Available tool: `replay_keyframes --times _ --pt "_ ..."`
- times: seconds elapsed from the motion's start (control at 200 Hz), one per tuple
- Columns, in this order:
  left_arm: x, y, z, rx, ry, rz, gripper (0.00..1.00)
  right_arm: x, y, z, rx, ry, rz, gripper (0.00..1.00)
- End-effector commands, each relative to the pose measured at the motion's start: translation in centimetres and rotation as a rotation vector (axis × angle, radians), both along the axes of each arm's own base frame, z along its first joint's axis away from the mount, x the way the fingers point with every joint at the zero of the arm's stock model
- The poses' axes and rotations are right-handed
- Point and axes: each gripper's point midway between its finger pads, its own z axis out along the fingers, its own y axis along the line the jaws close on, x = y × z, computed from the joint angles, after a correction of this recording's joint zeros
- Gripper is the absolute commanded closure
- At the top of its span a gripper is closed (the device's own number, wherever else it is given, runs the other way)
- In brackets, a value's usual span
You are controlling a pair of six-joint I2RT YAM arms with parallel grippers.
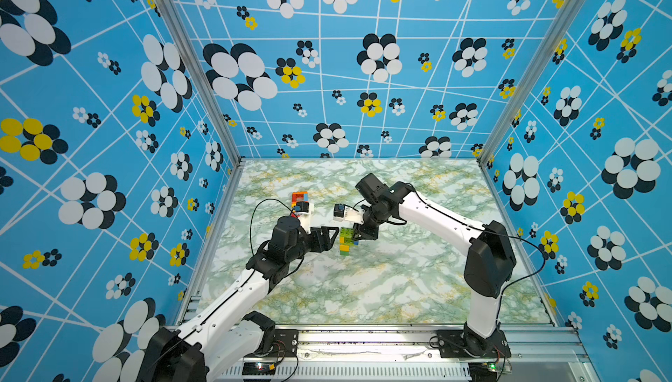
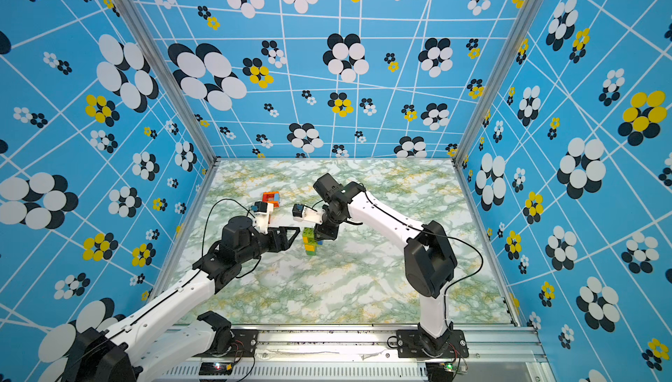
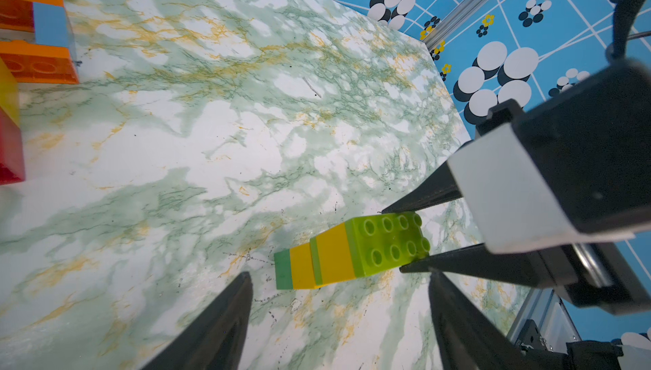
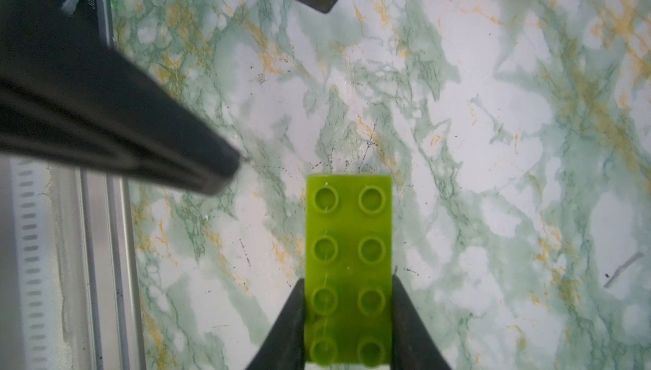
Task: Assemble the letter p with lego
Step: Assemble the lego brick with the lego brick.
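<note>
Lime brick is clamped by the right gripper atop the stack.

The lime brick is pinched across its narrow sides, seated on a yellow-and-green stack held up off the worktop. It is best pressed straight down while the spread, empty left gripper, just beside, braces the stack; orange and red bricks lie well apart.

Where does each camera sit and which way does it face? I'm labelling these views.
Top views: high at the front, looking down on the table; both arms show.
Left wrist: on the left arm, facing the lego stack; the open left gripper shows.
Right wrist: on the right arm, straight down on the lime brick; the right gripper clamps it.
Shared: the stack appears in all views, as in.
</note>
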Motion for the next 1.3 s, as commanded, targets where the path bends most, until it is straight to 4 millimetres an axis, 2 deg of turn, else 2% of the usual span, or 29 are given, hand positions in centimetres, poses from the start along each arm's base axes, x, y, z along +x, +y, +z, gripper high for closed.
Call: replay_keyframes --times 0.0,0.47,0.88,1.129,1.294 --pt "0.0 -0.2 -0.3 -0.011 -0.005 -0.016 0.21 -0.8 -0.3 -0.6 -0.027 0.023 -0.005 0.79" --pt "0.9 -1.9 -1.0 -0.090 0.029 -0.059 0.31 -1.0 -0.1 -0.1 -0.010 0.015 -0.015 0.79" --pt "1.3 -3.2 -2.6 -0.115 0.079 -0.094 0.49 -1.1 -0.4 0.4 -0.011 -0.002 -0.017 0.79" --pt "1.1 -3.6 -3.3 -0.098 0.090 -0.106 0.56 -1.0 -0.3 0.5 -0.002 0.001 -0.030 0.79" --pt "0.9 -3.4 -4.2 -0.067 0.101 -0.103 0.56 -0.8 -0.1 0.3 0.003 0.013 -0.056 0.77"
